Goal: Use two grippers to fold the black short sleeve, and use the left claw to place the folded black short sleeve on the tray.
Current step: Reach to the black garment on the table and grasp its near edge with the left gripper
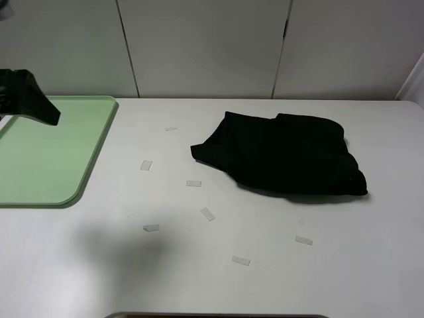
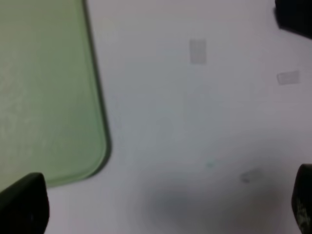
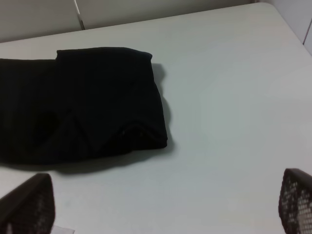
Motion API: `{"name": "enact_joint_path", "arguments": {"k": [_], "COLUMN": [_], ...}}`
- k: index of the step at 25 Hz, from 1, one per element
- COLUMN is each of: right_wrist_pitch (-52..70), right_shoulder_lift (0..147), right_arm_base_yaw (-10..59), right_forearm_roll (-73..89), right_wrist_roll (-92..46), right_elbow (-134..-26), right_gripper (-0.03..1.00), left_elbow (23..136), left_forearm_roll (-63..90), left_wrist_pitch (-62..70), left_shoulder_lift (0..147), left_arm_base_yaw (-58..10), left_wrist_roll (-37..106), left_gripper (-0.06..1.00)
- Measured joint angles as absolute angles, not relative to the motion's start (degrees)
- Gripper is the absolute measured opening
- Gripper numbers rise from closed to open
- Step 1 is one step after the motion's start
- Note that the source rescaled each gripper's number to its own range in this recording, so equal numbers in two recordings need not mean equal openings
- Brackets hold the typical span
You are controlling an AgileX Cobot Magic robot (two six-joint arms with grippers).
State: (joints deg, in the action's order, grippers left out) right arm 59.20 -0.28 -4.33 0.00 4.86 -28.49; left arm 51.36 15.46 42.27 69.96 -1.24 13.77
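Note:
The black short sleeve (image 1: 285, 156) lies loosely rumpled on the white table, right of centre. The right wrist view shows the same shirt (image 3: 83, 102), with my right gripper (image 3: 163, 202) open above bare table just short of it. The mint-green tray (image 1: 46, 159) sits at the left edge with nothing on it. My left gripper (image 2: 163, 202) is open over bare table beside the tray's rounded corner (image 2: 95, 156), and a dark corner of the shirt (image 2: 295, 17) shows at that view's edge. From the high camera only a black part of the left arm (image 1: 30, 103) shows, over the tray's far end.
Several small pale tape strips (image 1: 208, 213) lie scattered on the table between tray and shirt, and three appear in the left wrist view (image 2: 197, 51). White cabinet panels (image 1: 205, 46) stand behind the table. The table's right edge (image 3: 287, 29) runs well away from the shirt.

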Motion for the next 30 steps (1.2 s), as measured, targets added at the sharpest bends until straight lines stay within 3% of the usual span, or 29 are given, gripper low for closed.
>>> {"name": "enact_joint_path", "arguments": {"k": [16, 30], "right_wrist_pitch": [59.2, 59.2], "right_shoulder_lift": [-0.3, -0.3], "right_arm_base_yaw": [-4.3, -4.3], "right_forearm_roll": [0.0, 0.0], "right_wrist_roll": [4.9, 4.9], "right_elbow": [-28.5, -28.5], "right_gripper": [1.00, 1.00], "left_elbow": [72.5, 82.7], "left_forearm_roll": [15.8, 15.9], "left_wrist_pitch": [32.1, 24.6], "left_shoulder_lift": [102.9, 120.6], "left_arm_base_yaw": [-23.0, -32.3], "left_wrist_roll": [7.7, -6.5], "left_gripper": [1.00, 1.00]}}
